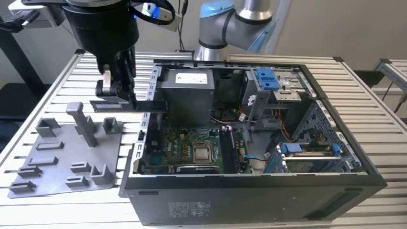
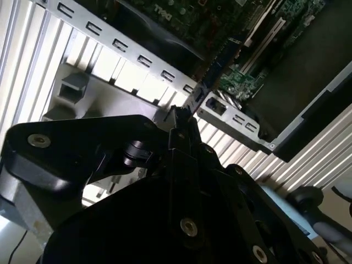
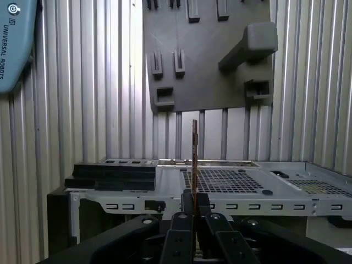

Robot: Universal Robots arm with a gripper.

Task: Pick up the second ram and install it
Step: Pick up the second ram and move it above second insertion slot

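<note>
Black gripper [image 1: 118, 95] is clamped on the second ram [image 1: 130, 106], holding it level over the open computer case [image 1: 254, 195] side wall, near the grey fixture plate [image 1: 57, 164]

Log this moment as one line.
gripper: shut on memory stick | place: over computer case edge, near grey fixture | stick: not installed

Open PC case [image 1: 254, 205] sits on slatted table [image 1: 54, 90], centre to exterior view's right. Fixture plate [image 1: 60, 164] lies on the table just beside it, exterior view's left. Arm base [image 1: 222, 33] is behind the case. In the case: PSU [image 1: 184, 90] at back, mobo [image 1: 184, 145] in front of it, drive cage [image 1: 308, 155] toward exterior view's right. Gripper [image 1: 117, 98] w/ second ram [image 1: 127, 106] pinched in it hangs above the case wall nearest the plate.
</note>
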